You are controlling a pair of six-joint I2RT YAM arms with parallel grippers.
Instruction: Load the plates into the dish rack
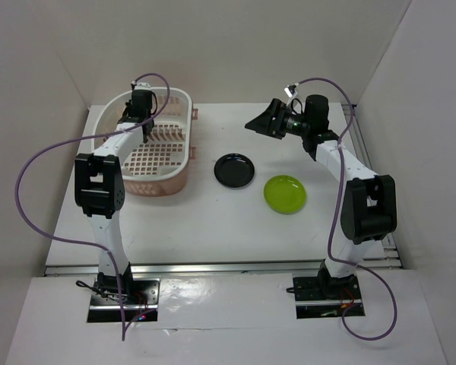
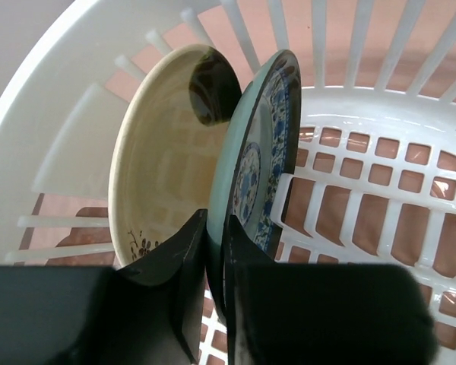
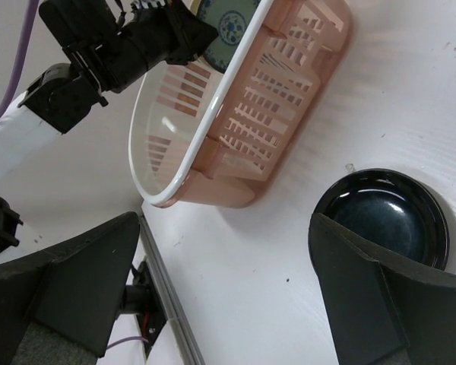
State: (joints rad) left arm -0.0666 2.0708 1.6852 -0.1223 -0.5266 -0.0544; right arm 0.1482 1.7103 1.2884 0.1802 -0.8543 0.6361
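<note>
The dish rack [image 1: 110, 115] stands at the back left; its rim also shows in the left wrist view [image 2: 38, 68] and the right wrist view [image 3: 235, 106]. My left gripper [image 2: 215, 255] is inside it, shut on the edge of the teal patterned plate [image 2: 262, 144], which stands upright. The cream plate [image 2: 167, 152] stands upright right beside it. The glossy black plate [image 1: 235, 169] lies flat mid-table, also in the right wrist view [image 3: 387, 213]. The lime green plate [image 1: 285, 193] lies to its right. My right gripper [image 1: 263, 122] is open and empty, raised above the table behind the black plate.
White walls enclose the table on three sides. A metal rail [image 1: 220, 266] runs along the near edge. Purple cables [image 1: 30, 175] loop off both arms.
</note>
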